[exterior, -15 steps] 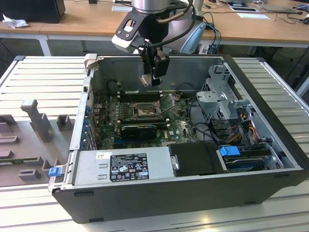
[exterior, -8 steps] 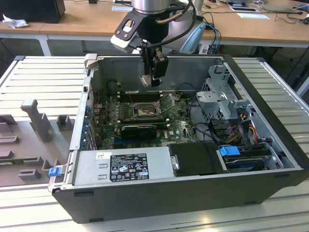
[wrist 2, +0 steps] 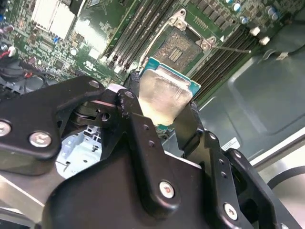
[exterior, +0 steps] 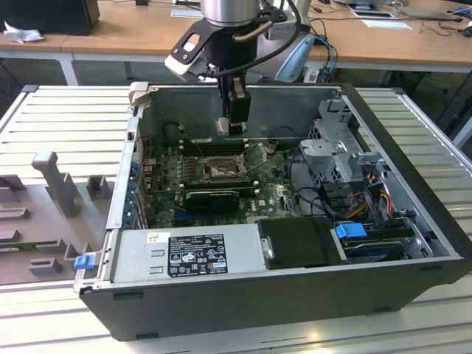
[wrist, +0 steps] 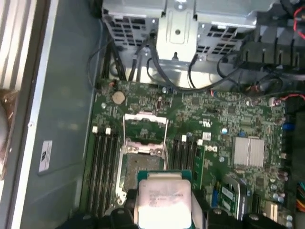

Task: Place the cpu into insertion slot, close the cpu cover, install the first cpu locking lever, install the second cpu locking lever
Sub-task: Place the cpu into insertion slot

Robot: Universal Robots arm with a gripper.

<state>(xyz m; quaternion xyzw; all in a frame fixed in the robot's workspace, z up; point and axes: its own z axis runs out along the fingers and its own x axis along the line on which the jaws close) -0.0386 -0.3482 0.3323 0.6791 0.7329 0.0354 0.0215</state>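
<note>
I hold the cpu, a pale silvery square on a green edge, with my gripper shut on its two sides. In the exterior view my gripper hangs with the cpu above the back of the open computer case, a little behind the insertion slot. In the first wrist view the cpu overlaps the near edge of the insertion slot. The cpu cover stands swung open beyond the slot. The bare pin field of the insertion slot also shows in the second wrist view.
Black memory slots flank the socket on both sides. A metal drive cage and loose cables fill the exterior view's right. A grey power supply lies along the case's front. A silver heatsink sits on the board.
</note>
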